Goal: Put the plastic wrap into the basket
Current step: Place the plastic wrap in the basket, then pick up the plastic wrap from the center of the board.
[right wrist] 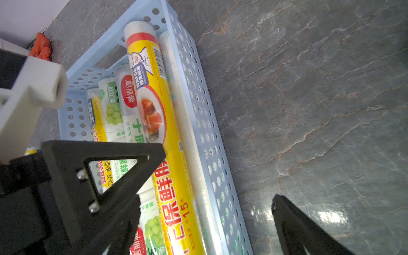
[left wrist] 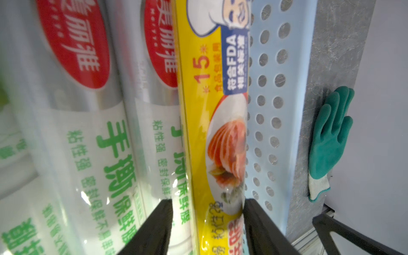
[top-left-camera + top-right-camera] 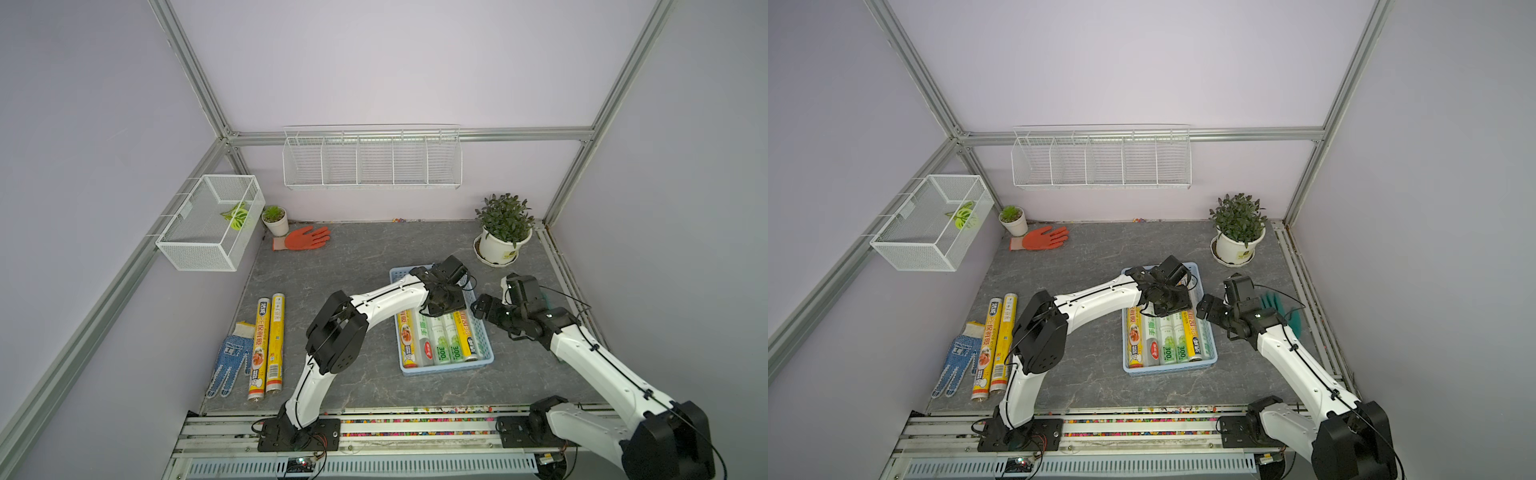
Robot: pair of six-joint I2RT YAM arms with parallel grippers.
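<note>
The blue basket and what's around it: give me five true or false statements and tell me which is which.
1. Two yellow rolls lie on the table beside the blue glove, outside the basket. True.
2. The basket is empty. False: several rolls lie side by side in it.
3. The left gripper is over the basket, its fingers either side of a yellow roll. True.
4. The right gripper holds a roll. False: its jaws are open and hold nothing, beside the basket.
5. The green glove lies in the basket. False: it lies on the table outside it.
</note>
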